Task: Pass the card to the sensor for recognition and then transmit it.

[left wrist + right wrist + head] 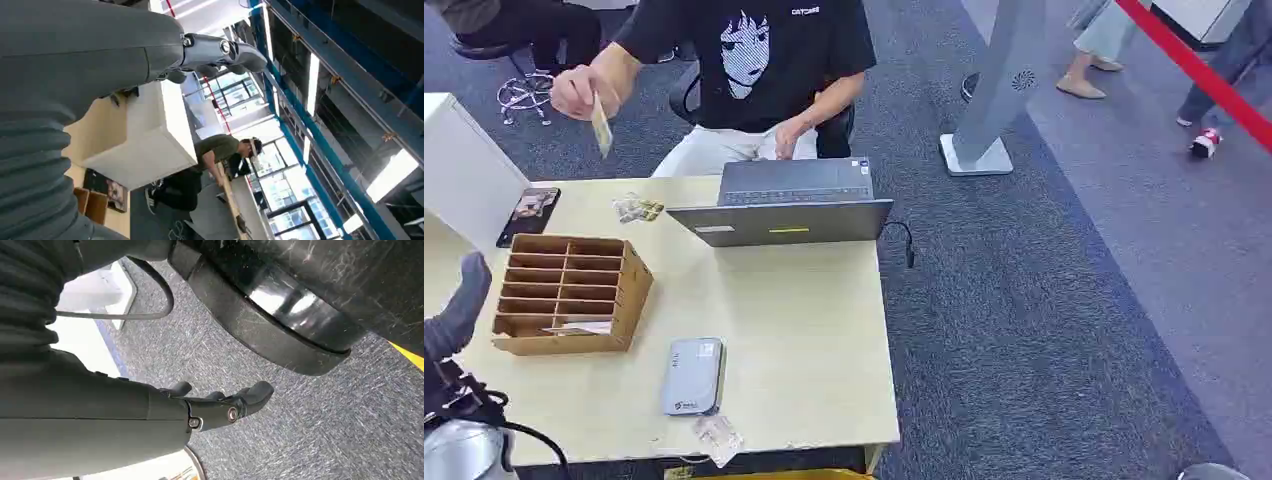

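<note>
From the head view I see a seated person's hand (576, 90) holding a thin tan card (601, 128) beyond the table's far-left edge. My left hand (459, 305) rises empty, fingers apart, near the slotted wooden box (569, 293). The right wrist view shows my right hand (220, 405) empty, fingers loosely extended above grey carpet (310, 430).

Person's hand (576, 90) holding card (601, 126), sensor (692, 376) on table (804, 330)

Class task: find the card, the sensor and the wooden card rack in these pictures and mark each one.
card (601, 127), head view, middle of the card held by the person.
sensor (692, 376), head view, centre of its grey top.
rack (636, 290), head view, its right outer wall.
</note>
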Available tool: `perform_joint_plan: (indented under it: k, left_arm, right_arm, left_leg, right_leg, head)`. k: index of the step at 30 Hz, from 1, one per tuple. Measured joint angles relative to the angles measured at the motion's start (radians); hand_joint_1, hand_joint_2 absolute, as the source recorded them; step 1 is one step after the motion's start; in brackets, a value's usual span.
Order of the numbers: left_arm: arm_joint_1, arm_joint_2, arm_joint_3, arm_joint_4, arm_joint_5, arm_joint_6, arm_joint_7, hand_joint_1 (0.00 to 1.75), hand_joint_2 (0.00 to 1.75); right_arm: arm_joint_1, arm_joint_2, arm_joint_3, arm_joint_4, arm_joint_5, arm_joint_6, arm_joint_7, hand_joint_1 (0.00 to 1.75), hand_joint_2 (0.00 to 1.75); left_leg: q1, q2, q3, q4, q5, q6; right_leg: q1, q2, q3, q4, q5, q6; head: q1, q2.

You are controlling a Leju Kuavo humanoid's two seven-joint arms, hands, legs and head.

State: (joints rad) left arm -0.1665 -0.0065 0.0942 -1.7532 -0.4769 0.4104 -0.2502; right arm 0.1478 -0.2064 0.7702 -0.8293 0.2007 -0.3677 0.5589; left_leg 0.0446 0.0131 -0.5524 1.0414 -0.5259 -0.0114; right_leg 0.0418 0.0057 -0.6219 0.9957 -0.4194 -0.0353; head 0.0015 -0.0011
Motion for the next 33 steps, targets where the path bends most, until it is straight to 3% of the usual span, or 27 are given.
perform_joint_plan:
  k: [20,33]
  left_arm:
    - [-0.153,0.069,-0.071,0.156,-0.101,-0.076,0.090,0.00,1.75]
    - [-0.252,0.062,-0.138,0.319,-0.141,-0.105,0.135,0.00,1.75]
  right_arm:
    - [0.020,0.029,-0.099,0.019,0.099,0.064,-0.035,0.00,1.75]
    - [0.032,0.056,-0.177,0.044,0.150,0.100,-0.067,0.00,1.75]
  left_leg:
    - [0.000,0.000,0.000,0.000,0.000,0.000]
    - [0.002,0.001,0.000,0.000,0.000,0.000]
  right_leg:
    - [0.000,0.001,0.000,0.000,0.000,0.000]
    - [0.002,0.002,0.000,0.000,0.000,0.000]
  head:
    - [0.000,0.000]
    - [0.001,0.000]
